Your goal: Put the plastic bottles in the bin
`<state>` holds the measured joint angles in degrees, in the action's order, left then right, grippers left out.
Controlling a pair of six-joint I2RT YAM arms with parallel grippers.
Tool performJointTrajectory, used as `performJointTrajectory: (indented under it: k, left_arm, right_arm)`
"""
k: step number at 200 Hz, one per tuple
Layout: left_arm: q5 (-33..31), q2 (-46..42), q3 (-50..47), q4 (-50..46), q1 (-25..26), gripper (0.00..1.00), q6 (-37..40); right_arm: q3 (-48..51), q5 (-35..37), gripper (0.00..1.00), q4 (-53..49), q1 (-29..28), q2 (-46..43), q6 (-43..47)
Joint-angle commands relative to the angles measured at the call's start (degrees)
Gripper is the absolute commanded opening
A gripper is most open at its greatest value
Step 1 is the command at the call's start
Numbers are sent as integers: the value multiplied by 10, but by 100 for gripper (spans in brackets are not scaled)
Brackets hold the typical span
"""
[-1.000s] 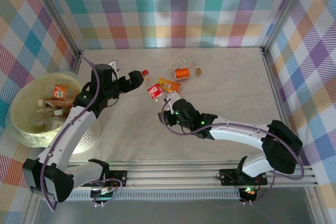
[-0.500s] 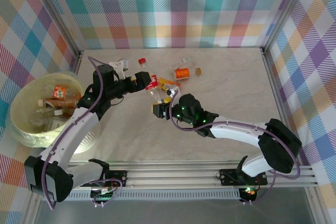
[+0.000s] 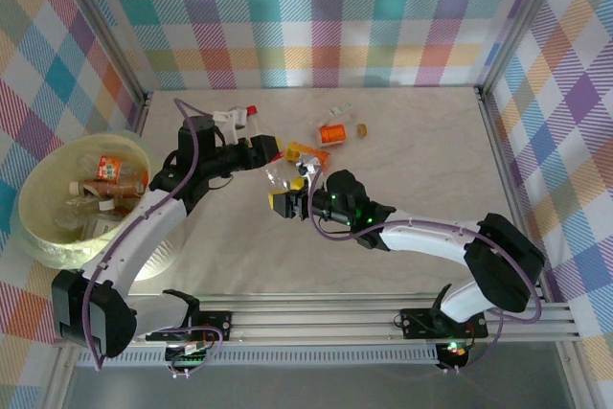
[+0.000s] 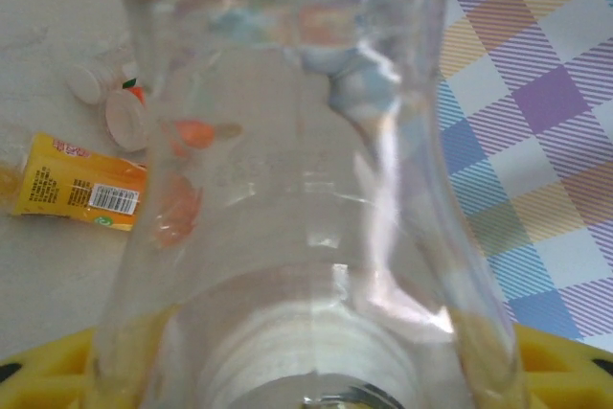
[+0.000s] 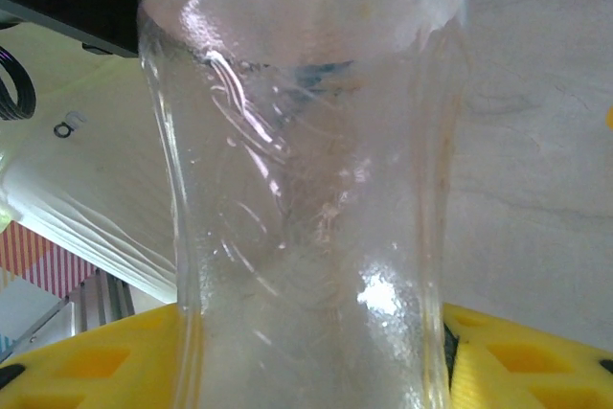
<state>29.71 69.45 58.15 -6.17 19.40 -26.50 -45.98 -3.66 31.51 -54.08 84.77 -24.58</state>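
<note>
A bottle point(image 5: 306, 198) is pinched by left tool point(image 3: 265, 151) and right tool point(image 3: 281, 202) alike, right of the bin point(image 3: 24, 203). A handover is judged in hand. Release by the right tool is needed next.

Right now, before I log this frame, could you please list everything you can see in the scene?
bin: one, pale yellow, left edge of the table
bottles in the bin: several, clear, some orange labels; exact count unclear
clear bottle: one, red band, held between both arms
yellow-labelled bottle: one, on the table just beyond the held one
orange bottle: one, far centre
red cap: one, small, on the held clear bottle, beside the left wrist
small pieces: two, one clear, one amber, near the orange bottle
table: pale, marbled
walls: multicoloured plaid
left arm: white and black, jaws closed on the clear bottle
right arm: same, jaws closed on it too
</note>
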Motion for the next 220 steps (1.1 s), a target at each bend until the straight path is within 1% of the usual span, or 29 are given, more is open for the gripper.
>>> performJointTrajectory:
  k: [1,15,43,61,83,118,129,134,149,173,190,220]
  left_arm:
    - [6,-17,6,5,15,55,15]
    - [-27,-26,3,-2,16,52,15]
    - [-71,-51,-14,11,15,52,12]
    - [-106,-66,-18,4,15,52,13]
    - [-163,-85,-15,-23,15,52,18]
    - [-247,-122,5,-74,15,53,41]
    - [-269,-134,18,-92,15,53,52]
    - [-283,-138,27,-121,15,53,57]
    - [-324,-150,58,-165,15,53,73]
    - [-400,-167,112,-225,15,53,99]
    - [-481,-177,152,-259,15,53,106]
    - [-575,-184,203,-280,15,53,147]
  right_arm:
    - [-32,-26,55,24,-4,5,37]
    - [-34,-24,61,14,-5,3,42]
    - [-38,-3,78,-25,-5,-6,56]
    - [-44,14,89,-68,-5,-20,94]
    - [-55,45,100,-128,-4,-43,149]
    - [-62,98,100,-183,-5,-75,221]
    - [-64,129,100,-191,-5,-81,231]
    - [-67,148,100,-197,-5,-83,232]
    - [-75,196,100,-215,-4,-85,235]
    - [-63,203,100,-204,-4,-94,252]
    - [-57,205,100,-197,-4,-97,253]
    - [-55,209,100,-196,-4,-96,255]
